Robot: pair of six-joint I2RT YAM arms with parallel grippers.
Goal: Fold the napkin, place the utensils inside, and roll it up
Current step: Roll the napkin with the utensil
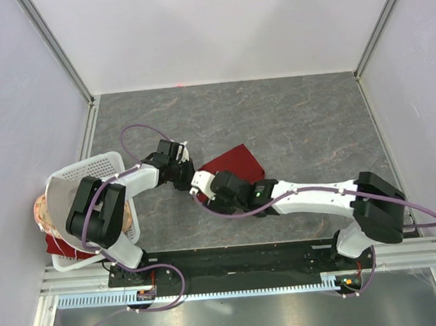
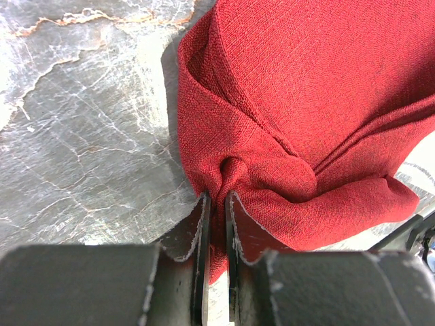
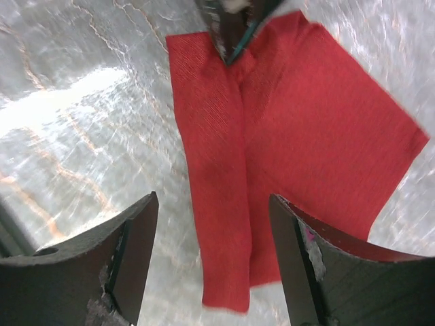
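The maroon napkin (image 1: 237, 164) lies partly folded on the grey marble table, left of centre. My left gripper (image 1: 186, 174) is at its left edge, shut on a bunched fold of the napkin (image 2: 306, 102); the jaws (image 2: 217, 207) pinch the cloth between them. My right gripper (image 1: 203, 188) is open and hovers just above the napkin (image 3: 292, 129), with a folded strip of cloth below the gap (image 3: 214, 258). The left fingertips (image 3: 231, 27) show at the top of the right wrist view, holding the napkin's far edge. No gold utensils are in view.
A white basket (image 1: 97, 159) stands at the table's left edge, with a grey-beige cloth (image 1: 58, 197) draped over it and red items (image 1: 58, 245) at its near end. Enclosure walls ring the table.
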